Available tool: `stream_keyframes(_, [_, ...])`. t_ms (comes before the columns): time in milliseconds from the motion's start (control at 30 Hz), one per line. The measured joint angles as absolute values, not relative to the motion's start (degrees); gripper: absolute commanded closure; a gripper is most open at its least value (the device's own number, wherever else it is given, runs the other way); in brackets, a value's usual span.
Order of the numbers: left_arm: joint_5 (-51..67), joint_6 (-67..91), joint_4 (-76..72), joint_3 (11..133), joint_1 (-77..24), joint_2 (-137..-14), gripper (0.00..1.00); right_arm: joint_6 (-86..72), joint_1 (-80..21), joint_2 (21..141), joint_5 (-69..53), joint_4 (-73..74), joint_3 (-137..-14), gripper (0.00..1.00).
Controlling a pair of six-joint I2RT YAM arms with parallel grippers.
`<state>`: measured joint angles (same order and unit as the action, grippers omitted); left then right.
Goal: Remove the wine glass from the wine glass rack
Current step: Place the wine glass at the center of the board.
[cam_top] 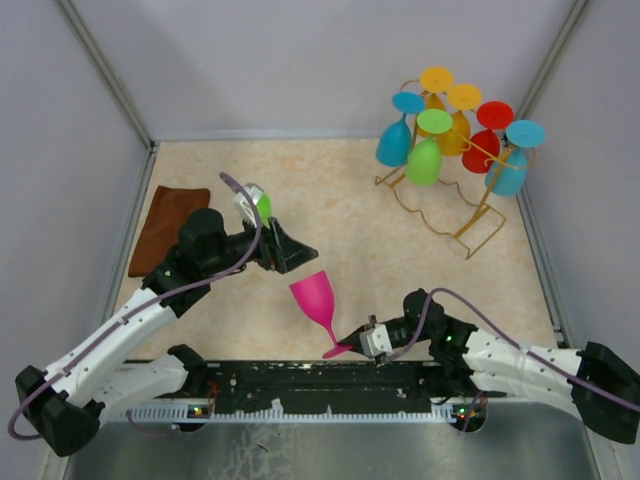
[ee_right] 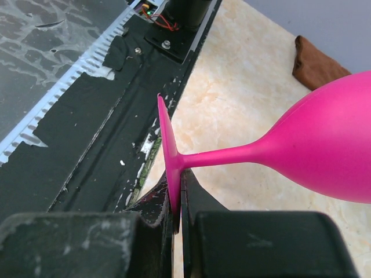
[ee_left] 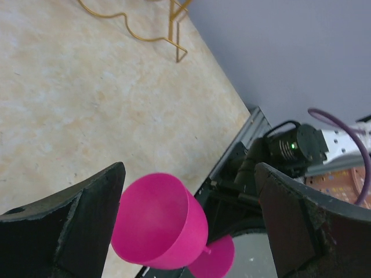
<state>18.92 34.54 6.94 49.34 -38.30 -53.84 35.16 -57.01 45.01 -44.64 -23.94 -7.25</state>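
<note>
wine glass [cam_top: 314,294]: tilted, bowl toward the left arm, foot toward the right.
right gripper [ee_right: 177,194]: clamped on the foot.
left gripper [cam_top: 290,250]: gaping, empty, just beside the bowl.

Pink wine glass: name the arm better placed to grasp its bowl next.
Left, probably. The open left hand faces the pink wine glass, its bowl framed between the fingers in the wrist view; the right hand is shut on the foot.
</note>
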Motion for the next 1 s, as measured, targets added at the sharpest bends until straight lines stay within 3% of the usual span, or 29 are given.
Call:
stream_keyframes(400, [42.11, 32.25, 0.82, 44.47, -37.08, -53.71, 0.14, 35.44, -57.01, 43.35, -43.42, -24.01, -7.25, 1.00])
stream_keyframes(533, [45.39, 29.28, 2.59, 44.47, -37.08, -55.44, 0.23, 35.38, -57.01, 42.00, -43.51, -24.23, -7.25, 1.00])
stream_keyframes(767, [51.16, 27.07, 3.44, 44.36, -37.04, -56.45, 0.61, 35.40, -57.01, 40.99, -43.66, -24.40, -7.25, 1.00])
stream_keyframes(967, [54.08, 25.69, 3.40, 43.27, -36.84, -54.37, 1.00, 35.86, -57.45, 41.06, -43.90, -24.84, -7.25, 1.00])
stream_keyframes(1000, [54.52, 25.45, 3.40, 43.13, -36.82, -53.95, 1.00, 35.94, -57.54, 41.19, -43.86, -24.93, -7.25, 0.99])
